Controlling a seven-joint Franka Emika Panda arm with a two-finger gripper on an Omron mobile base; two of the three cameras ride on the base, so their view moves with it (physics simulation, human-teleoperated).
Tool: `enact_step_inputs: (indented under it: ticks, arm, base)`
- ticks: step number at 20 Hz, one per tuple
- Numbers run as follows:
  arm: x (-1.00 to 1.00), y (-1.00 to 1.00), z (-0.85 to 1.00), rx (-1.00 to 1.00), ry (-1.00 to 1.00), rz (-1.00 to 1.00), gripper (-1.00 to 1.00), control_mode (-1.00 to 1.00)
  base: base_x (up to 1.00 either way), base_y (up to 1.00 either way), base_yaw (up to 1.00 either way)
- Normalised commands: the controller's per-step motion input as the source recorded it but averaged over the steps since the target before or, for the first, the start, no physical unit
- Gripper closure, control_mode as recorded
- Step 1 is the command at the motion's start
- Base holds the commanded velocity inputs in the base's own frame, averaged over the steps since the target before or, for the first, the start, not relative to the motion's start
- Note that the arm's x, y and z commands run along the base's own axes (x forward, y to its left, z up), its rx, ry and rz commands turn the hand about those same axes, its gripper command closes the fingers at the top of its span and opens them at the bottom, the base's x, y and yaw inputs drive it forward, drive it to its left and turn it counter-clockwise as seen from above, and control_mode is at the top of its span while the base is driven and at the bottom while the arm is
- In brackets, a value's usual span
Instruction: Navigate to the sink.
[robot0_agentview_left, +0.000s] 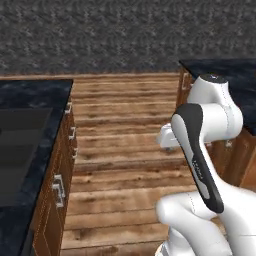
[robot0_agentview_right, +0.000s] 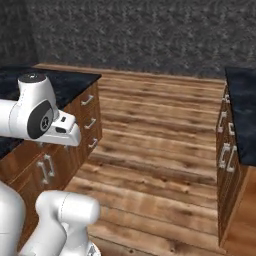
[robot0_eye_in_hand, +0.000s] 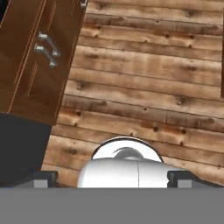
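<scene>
A: Where is the sink (robot0_agentview_left: 20, 150) to be found?

B: It is seen at the far left of the left base view, as a black sunk part set into the dark stone top of the left bench (robot0_agentview_left: 47, 95). Only a part of it is shown. No tap or drain can be made out.

A: What could be hit on that side?

B: The drawers (robot0_agentview_left: 59, 190) under that bench, with their grey handles sticking out. If the base is turned too soon or driven in too close, they could be bumped.

A: And in the middle?

B: Only the wooden floor (robot0_agentview_left: 120, 125) is there. Nothing is left lying on it, so nothing can be run over.

A: What about the hand (robot0_eye_in_hand: 113, 180)?

B: It is held wide open, with its finger tips (robot0_eye_in_hand: 43, 178) far apart. Nothing is gripped, so nothing can be dropped.

A: And on the right?

B: The arm (robot0_agentview_left: 210, 115) is folded up high, over the base between the two benches. If the base is swung round fast, the right bench could be knocked by the arm. It could also be that the base is stopped too far off, with the sink not faced.
</scene>
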Motion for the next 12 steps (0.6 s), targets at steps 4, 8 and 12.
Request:
enact_step_inputs:
  ticks: [4,8,12]
  arm:
    - [0.0,0.0,0.0,0.0,0.0,0.0,-1.0,1.0]
    - [0.0,0.0,0.0,0.0,0.0,0.0,-1.0,1.0]
    - [0.0,0.0,0.0,0.0,0.0,0.0,-1.0,1.0]
  base:
    - [0.57,0.0,0.95]
    - [0.67,0.0,0.97]
    - [0.65,0.0,1.0]
